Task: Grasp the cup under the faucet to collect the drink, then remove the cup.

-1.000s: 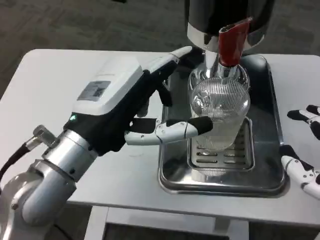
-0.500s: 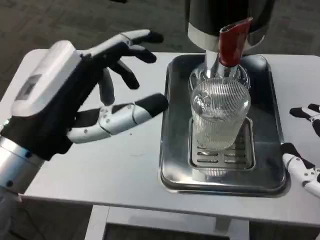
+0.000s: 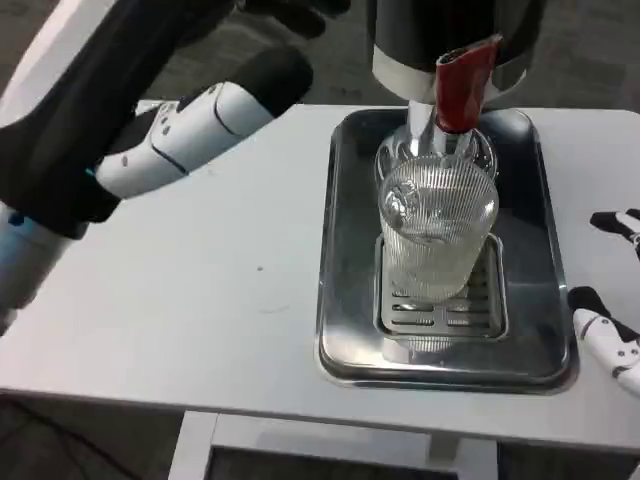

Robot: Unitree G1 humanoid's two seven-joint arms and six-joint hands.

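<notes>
A clear ribbed glass cup (image 3: pixel 438 235) stands upright on the drip grate of the steel tray (image 3: pixel 350 300), right below the faucet with its red lever (image 3: pixel 461 85). No hand touches it. My left hand (image 3: pixel 150 105) is raised high at the upper left, close to the camera, well away from the cup, fingers spread and holding nothing. Part of my right hand (image 3: pixel 608 320) shows at the right edge beside the tray, its fingers apart and empty.
The dark dispenser body (image 3: pixel 455 30) rises behind the tray at the top. The white table (image 3: pixel 200 290) stretches left of the tray, with its front edge near the bottom of the picture.
My left hand has let go of the cup's side and pulled back up and to the left, toward the camera. The cup stayed under the faucet. The right hand barely moved.
</notes>
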